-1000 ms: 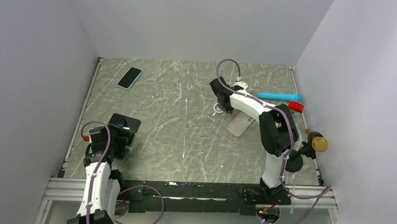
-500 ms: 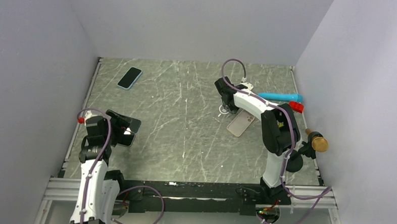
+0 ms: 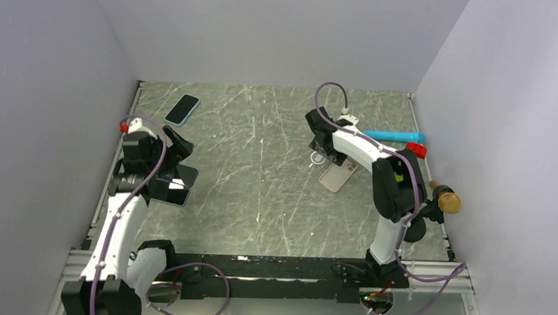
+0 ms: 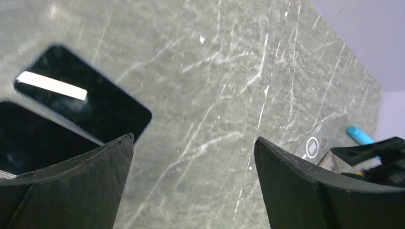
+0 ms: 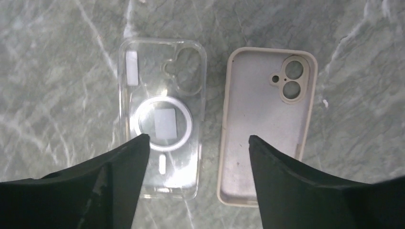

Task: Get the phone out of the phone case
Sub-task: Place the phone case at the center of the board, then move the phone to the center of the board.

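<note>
A phone in a light blue case [image 3: 182,109] lies at the back left of the marble table. Two bare black phones [image 3: 177,176] [image 4: 86,102] lie overlapping near the left edge. My left gripper [image 3: 176,147] [image 4: 193,139] hangs open above the table just beyond them, holding nothing. At mid right an empty clear case [image 3: 317,158] [image 5: 162,129] and an empty beige case [image 3: 338,176] [image 5: 265,124] lie side by side. My right gripper [image 3: 326,149] [image 5: 197,138] is open above the gap between the two cases, with nothing between its fingers.
A blue cylinder [image 3: 391,136] and a red block [image 3: 416,151] lie at the back right. A brass-coloured object [image 3: 446,200] sits by the right wall. Grey walls close in three sides. The right arm [image 4: 382,160] shows in the left wrist view.
My right gripper has gone from shut to open and shifted slightly right over the cases. My left arm has risen and swung towards the back, away from the black phones.
</note>
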Robot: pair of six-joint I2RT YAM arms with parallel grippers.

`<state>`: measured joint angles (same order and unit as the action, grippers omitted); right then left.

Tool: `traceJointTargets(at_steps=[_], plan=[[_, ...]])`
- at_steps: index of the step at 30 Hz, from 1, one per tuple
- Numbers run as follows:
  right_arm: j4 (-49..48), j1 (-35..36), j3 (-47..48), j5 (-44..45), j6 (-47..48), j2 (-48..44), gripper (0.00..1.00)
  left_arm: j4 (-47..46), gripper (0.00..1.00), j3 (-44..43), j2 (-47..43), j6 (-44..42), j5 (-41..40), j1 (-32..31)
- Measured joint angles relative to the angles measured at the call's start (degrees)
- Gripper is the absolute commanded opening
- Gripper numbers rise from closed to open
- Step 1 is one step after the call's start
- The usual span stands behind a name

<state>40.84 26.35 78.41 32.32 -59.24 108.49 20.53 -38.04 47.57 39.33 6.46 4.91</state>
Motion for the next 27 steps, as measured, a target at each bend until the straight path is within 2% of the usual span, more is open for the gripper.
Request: traceJointTargets(at_steps=[3,5,9,12,16,20,27], plan=[[-1.49,0.20,-3.96,-1.95,4.26,-6.43,0.91,-0.42,0.99,-6.03,6.12,-4.52,0.11,0.39],[-4.61,0.68,-8.63,-5.25,8.98,-14.82,0.99,-1.84,1.00,-9.20,9.77,-6.58,1.31,1.57],[-13.38,2.82,-19.87,-15.21,18.21,-33.42,1.00,-6.82,0.99,-16.57,22.58,-8.04,7.39,7.76],[-17.35,4.57,-25.62,-23.98,22.97,-42.77,1.00,-11.41,0.99,-22.64,36.92,-7.76,14.12,11.91],[-18.73,4.57,-30.21,-31.52,25.79,-48.89,1.00,-15.47,0.99,-28.76,53.37,-6.67,20.63,14.51],[-18.67,4.55,-33.42,-36.83,26.25,-55.12,1.00,-13.66,0.99,-35.52,63.23,-7.02,20.96,15.45],[-20.85,4.57,-35.60,-41.00,26.01,-60.33,1.00,-8.81,0.97,-59.30,79.21,-6.64,20.76,17.73]])
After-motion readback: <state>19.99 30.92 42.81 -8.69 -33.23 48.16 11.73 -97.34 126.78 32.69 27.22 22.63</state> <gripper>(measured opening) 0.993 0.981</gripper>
